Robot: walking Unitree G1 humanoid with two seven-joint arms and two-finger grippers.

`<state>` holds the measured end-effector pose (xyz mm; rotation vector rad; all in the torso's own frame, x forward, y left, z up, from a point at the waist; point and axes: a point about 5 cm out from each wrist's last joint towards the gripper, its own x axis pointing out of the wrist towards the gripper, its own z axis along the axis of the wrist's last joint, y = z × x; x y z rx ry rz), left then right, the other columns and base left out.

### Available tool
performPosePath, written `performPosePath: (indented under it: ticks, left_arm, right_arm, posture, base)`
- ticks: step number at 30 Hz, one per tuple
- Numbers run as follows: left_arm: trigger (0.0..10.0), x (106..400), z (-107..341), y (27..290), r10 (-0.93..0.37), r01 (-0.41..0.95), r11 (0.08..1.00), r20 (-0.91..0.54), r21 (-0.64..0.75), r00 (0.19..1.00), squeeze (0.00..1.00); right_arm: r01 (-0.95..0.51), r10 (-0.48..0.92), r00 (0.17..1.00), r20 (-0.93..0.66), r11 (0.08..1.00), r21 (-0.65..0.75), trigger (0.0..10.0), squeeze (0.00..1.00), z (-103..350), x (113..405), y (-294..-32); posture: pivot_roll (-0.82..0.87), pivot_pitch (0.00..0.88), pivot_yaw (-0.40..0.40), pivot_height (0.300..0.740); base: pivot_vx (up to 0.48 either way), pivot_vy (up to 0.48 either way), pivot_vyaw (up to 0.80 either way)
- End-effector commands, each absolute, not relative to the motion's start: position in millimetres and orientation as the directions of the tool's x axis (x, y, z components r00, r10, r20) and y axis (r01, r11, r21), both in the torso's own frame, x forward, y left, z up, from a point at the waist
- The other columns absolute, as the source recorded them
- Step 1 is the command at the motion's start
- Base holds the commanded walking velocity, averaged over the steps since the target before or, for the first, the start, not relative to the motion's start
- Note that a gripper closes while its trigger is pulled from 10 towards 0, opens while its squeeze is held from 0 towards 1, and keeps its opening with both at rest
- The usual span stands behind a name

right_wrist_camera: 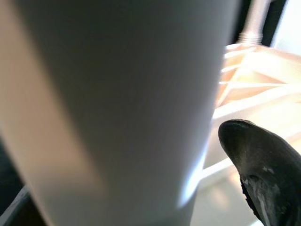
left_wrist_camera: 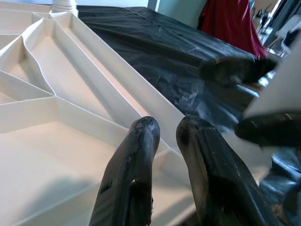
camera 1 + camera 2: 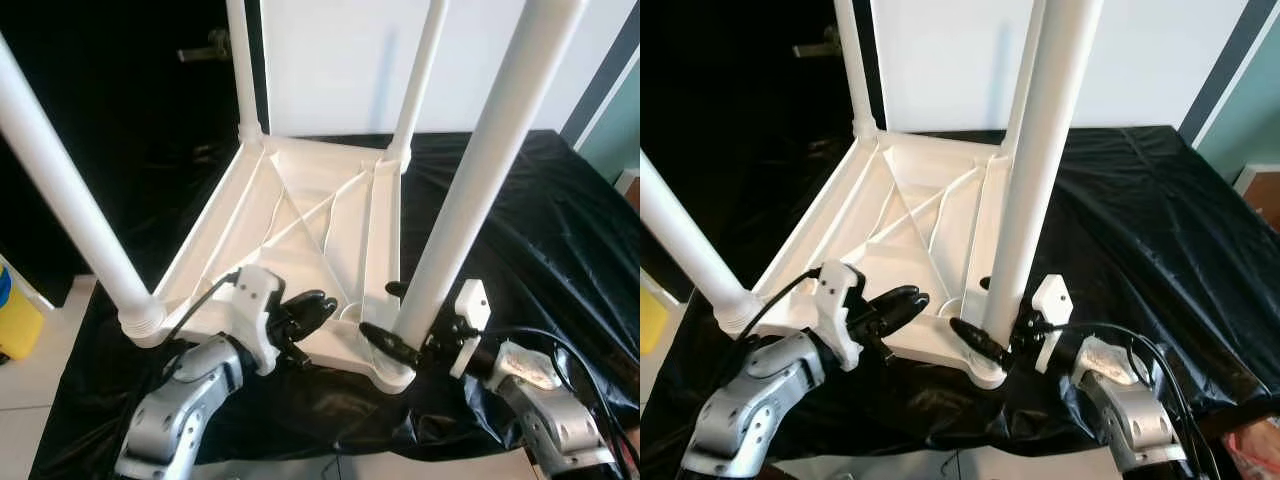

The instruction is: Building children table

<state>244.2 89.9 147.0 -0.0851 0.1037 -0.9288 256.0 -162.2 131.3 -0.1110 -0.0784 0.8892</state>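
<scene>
Now right gripper (image 3: pixel 392 318) straddles table leg (image 3: pixel 470 200).

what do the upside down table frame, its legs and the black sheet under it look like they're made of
The table frame looks like moulded white plastic, matte: thin ribbed walls cast in one piece. The near leg the right tool grips looks like smooth white plastic tube with a soft sheen, though painted metal can't be ruled out. The black sheet looks like thin plastic film: glossy and wrinkled.
</scene>
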Motion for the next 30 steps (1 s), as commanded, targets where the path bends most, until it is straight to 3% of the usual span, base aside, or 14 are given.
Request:
performPosePath:
  ticks: [1,11,12,14,16,24,27,30]
  left_arm:
    - [10.0,247,145,87,-0.797,0.79,0.604,-0.061,-0.101,0.601,0.0]
    - [10.0,258,148,67,-0.822,0.813,0.568,-0.053,-0.126,0.566,0.0]
    - [10.0,258,149,62,-0.833,0.823,0.552,-0.047,-0.133,0.551,0.0]
    - [10.0,258,149,62,-0.833,0.823,0.552,-0.047,-0.133,0.551,0.0]
    - [10.0,260,144,56,-0.842,0.827,0.539,-0.087,-0.159,0.532,0.0]
    - [10.0,261,143,54,-0.845,0.831,0.534,-0.088,-0.155,0.527,0.0]
    - [10.0,257,141,50,-0.864,0.864,0.502,-0.058,-0.029,0.5,0.0]
    - [10.0,254,141,50,-0.871,0.872,0.489,-0.06,-0.001,0.488,0.0]
  right_arm:
    - [-0.738,0.743,0.669,-0.015,0.661,-0.136,10.0,0.0,124,260,-170]
    - [-0.677,0.684,0.728,-0.04,0.71,-0.192,10.0,0.0,123,278,-191]
    - [-0.64,0.646,0.762,-0.044,0.742,-0.199,10.0,0.0,124,279,-206]
    - [-0.64,0.646,0.762,-0.044,0.742,-0.199,10.0,0.0,124,279,-206]
    - [-0.605,0.61,0.791,-0.045,0.77,-0.204,10.0,0.0,124,275,-223]
    - [-0.579,0.584,0.811,-0.042,0.789,-0.206,10.0,0.0,123,275,-230]
    - [-0.585,0.592,0.806,-0.021,0.791,-0.178,10.0,0.0,115,268,-213]
    - [-0.594,0.6,0.8,-0.019,0.786,-0.17,10.0,0.0,114,268,-208]
  posture:
    - [0.03,0.036,-0.045,0.74]
    - [0.02,0.032,-0.048,0.74]
    - [0.01,0.032,-0.044,0.74]
    - [0.01,0.032,-0.044,0.74]
    - [0.01,0.029,-0.035,0.74]
    - [0.01,0.026,-0.031,0.74]
    - [-0.01,0.024,-0.012,0.74]
    - [-0.01,0.024,-0.012,0.74]
  base:
    - [0.0,0.0,0.0]
    - [0.0,0.0,0.0]
    - [0.0,0.0,0.0]
    - [0.0,0.0,0.0]
    - [0.0,0.0,0.0]
    - [0.0,0.0,0.0]
    - [0.0,0.0,0.0]
    - [0.0,0.0,0.0]
